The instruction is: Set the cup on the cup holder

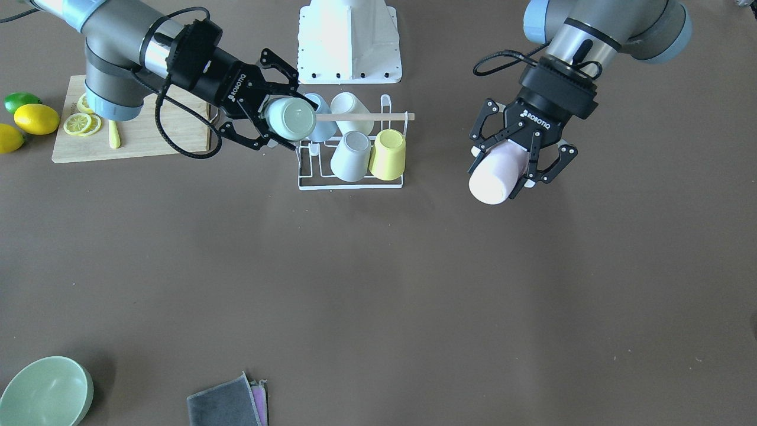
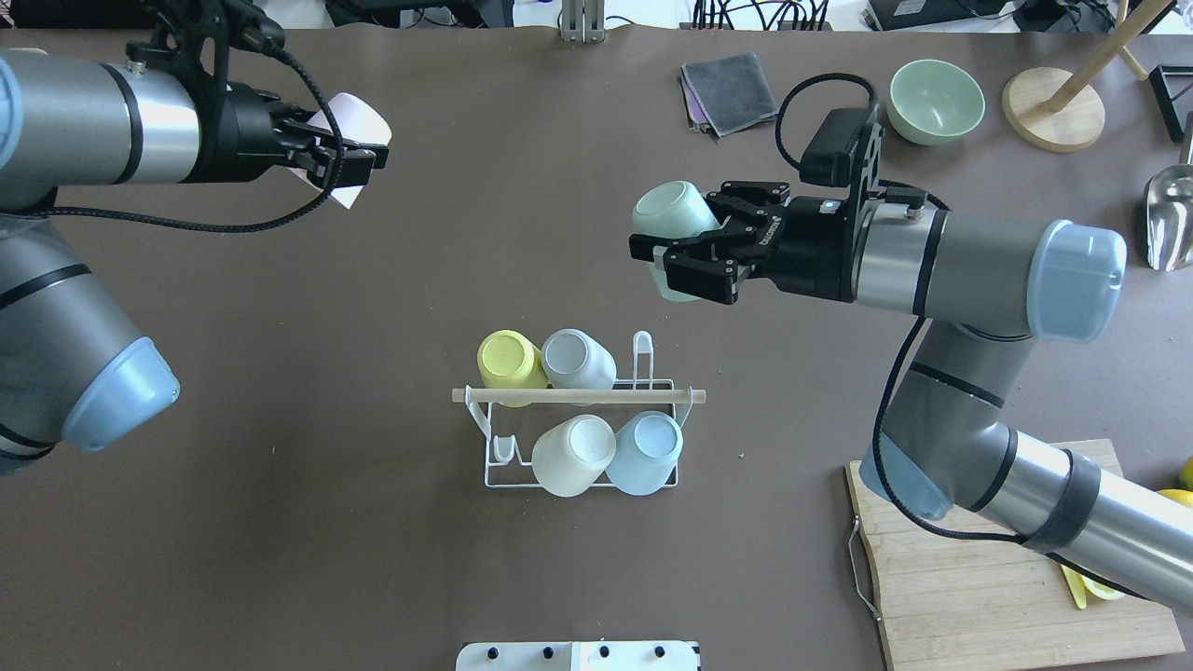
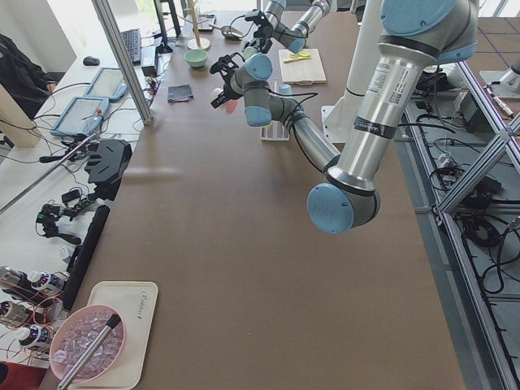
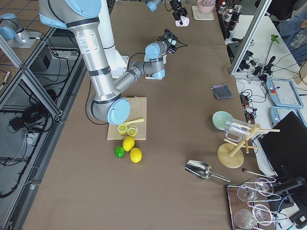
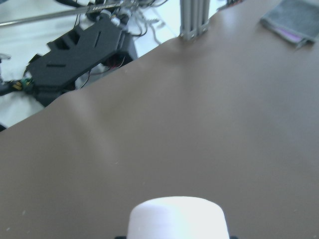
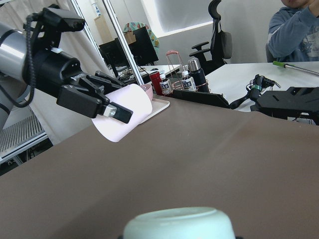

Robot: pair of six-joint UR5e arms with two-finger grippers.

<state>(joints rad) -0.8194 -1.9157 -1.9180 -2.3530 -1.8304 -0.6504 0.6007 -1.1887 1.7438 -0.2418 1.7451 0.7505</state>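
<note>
Brown tabletop (image 2: 373, 559); right pincer (image 2: 665, 263) clasps mint cup (image 2: 673, 211), raised near cup holder (image 2: 578, 396).

Bright, even light; soft shadows; blurred, washed-out left wrist view.

Seen only as a pale base at the bottom edge of the left wrist view: pink cup (image 5: 177, 219) held in the left gripper (image 1: 505, 168), fingers out of frame. Likewise in the right wrist view, the green cup (image 6: 179, 224). Half hidden behind the right gripper (image 1: 293, 121): light blue cup (image 1: 323, 131) on the cup holder (image 1: 378, 117). Too small in both side views to judge either grip.
</note>
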